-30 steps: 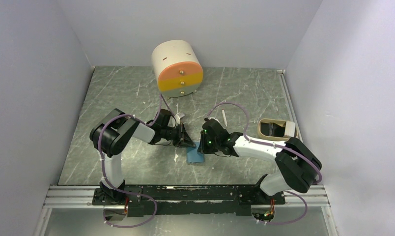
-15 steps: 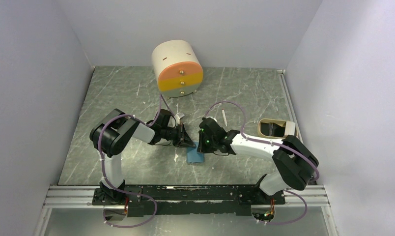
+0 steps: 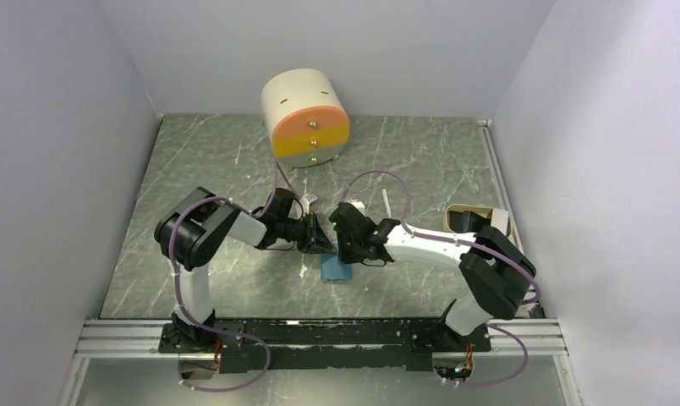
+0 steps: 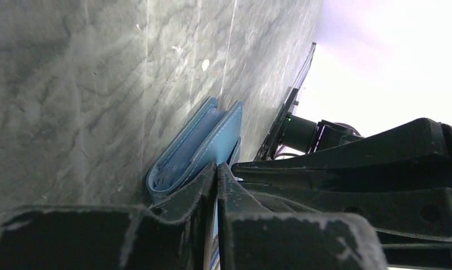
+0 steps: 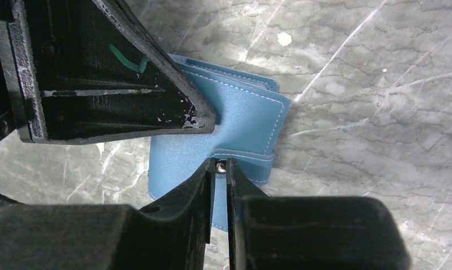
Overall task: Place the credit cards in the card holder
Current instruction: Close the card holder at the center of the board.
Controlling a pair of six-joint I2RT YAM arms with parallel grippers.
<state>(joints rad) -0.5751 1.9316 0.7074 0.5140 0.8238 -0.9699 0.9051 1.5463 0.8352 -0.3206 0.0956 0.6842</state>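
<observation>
A: How far along are you getting?
B: You're showing me 0 credit cards, so I cannot tell whether any are sitting inside. The card holder is lying partly folded, teal-blue, near the middle of the table's near edge.
A: And the claws?
B: Your right gripper is pinching its snap tab. Your left gripper is staying closed at the holder's edge.

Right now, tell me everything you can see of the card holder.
The card holder is a small blue folding wallet, leather-like, with pale stitching and a snap tab. It lies on the green marbled table, covers slightly apart, inner layers showing at one edge. The right hand appears to pinch the tab; the shut left hand sits at its edge, contact unclear.
</observation>
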